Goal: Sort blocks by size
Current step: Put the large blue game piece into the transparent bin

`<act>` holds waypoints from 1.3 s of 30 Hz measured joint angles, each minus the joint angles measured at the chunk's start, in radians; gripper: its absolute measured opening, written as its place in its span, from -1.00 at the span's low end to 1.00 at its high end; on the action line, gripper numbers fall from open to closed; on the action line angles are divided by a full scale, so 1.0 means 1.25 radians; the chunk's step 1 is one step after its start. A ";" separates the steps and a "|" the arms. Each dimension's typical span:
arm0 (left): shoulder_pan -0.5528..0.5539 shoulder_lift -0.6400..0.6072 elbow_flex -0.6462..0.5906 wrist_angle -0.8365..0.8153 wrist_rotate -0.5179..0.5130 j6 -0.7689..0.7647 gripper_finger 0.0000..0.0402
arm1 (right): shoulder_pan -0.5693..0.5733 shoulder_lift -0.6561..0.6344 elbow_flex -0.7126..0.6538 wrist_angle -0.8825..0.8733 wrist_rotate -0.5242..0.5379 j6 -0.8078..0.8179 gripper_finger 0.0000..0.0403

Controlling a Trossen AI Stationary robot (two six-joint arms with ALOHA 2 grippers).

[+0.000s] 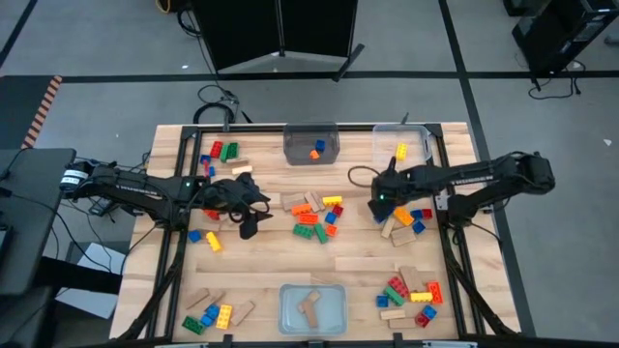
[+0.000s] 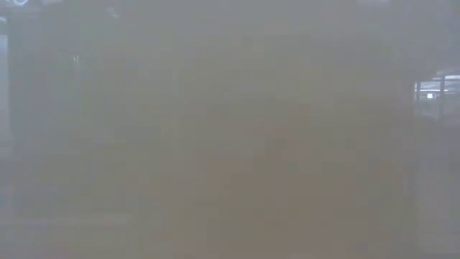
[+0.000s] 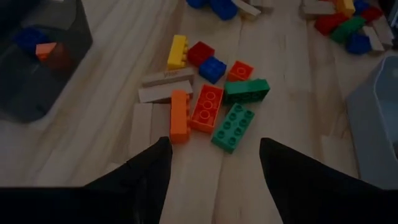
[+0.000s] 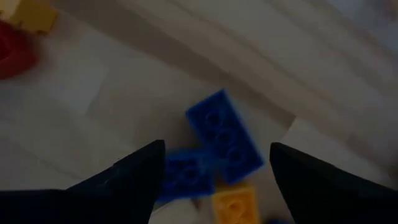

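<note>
Studded bricks and tan wooden blocks lie in heaps on the wooden table [image 1: 261, 271]. My left gripper [image 3: 214, 149] hovers open just left of the middle heap [image 1: 314, 215]; before its fingers lie an orange brick [image 3: 180, 116], a red-orange brick [image 3: 207, 108] and a green brick [image 3: 233, 127]. My right gripper [image 4: 217, 152] stands open, pointing steeply down over a blue brick [image 4: 224, 134], a second blue brick [image 4: 186, 174] and a yellow one [image 4: 233, 205] in the right heap [image 1: 406, 220]. It touches none of them. The low view shows only haze.
A dark bin [image 1: 311, 145] at the far edge holds an orange and a blue piece. A clear bin [image 1: 401, 143] to its right holds a yellow piece. A near bin [image 1: 311, 307] holds tan blocks. More heaps lie far left [image 1: 222, 155], near left [image 1: 213, 311] and near right [image 1: 411, 295].
</note>
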State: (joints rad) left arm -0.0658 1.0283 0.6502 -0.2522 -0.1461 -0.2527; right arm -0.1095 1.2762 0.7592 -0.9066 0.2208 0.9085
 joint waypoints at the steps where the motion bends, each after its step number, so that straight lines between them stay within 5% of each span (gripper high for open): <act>1: 0.000 0.000 0.000 0.000 0.000 -0.010 0.24 | -0.019 0.000 0.000 0.005 -0.004 -0.032 0.54; 9: 0.000 0.000 0.000 0.000 0.000 -0.016 0.24 | -0.136 0.059 0.000 0.059 -0.094 -0.281 0.63; 17: 0.000 0.000 0.000 0.000 0.000 -0.017 0.24 | -0.151 0.195 0.000 0.056 -0.112 -0.400 0.54; 23: 0.000 0.000 0.000 0.002 0.000 -0.017 0.24 | -0.151 0.239 0.005 0.057 -0.157 -0.413 0.16; 27: 0.000 0.000 0.000 0.022 0.000 -0.017 0.24 | -0.151 0.222 0.002 0.063 -0.172 -0.411 -0.25; 33: 0.000 0.000 0.000 0.075 0.000 -0.017 0.24 | -0.150 0.145 0.022 -0.003 -0.181 -0.343 -0.24; 39: 0.000 0.000 0.000 0.128 0.000 -0.017 0.24 | -0.139 0.035 0.152 -0.121 -0.154 -0.308 -0.24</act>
State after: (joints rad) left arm -0.0658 1.0283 0.6502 -0.0918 -0.1463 -0.2745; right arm -0.2827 1.3206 0.9494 -1.0573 0.0281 0.5237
